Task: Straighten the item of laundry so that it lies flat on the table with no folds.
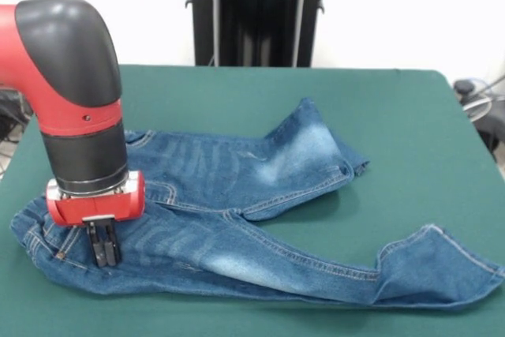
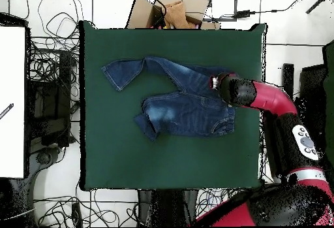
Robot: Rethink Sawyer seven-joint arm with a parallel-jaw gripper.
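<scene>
The small blue denim jeans (image 1: pixel 237 219) lie on the dark green table (image 1: pixel 410 132), waistband at the left in the front view, both legs running right. The nearer leg ends in a bent cuff at the right front edge; the farther leg is folded at its end. In the overhead view the jeans (image 2: pixel 176 104) sit at the table's middle. My gripper (image 1: pixel 104 246) hangs from the red and black arm and presses its shut fingers on the denim near the waistband. In the overhead view the gripper (image 2: pixel 215 83) is at the jeans' right end.
The robot's black pedestal (image 1: pixel 256 9) stands behind the table's far edge. Cables (image 1: pixel 477 96) lie off the table at the right. In the overhead view a cardboard box (image 2: pixel 169 10) sits beyond the top edge and a white board (image 2: pixel 12 101) lies at the left.
</scene>
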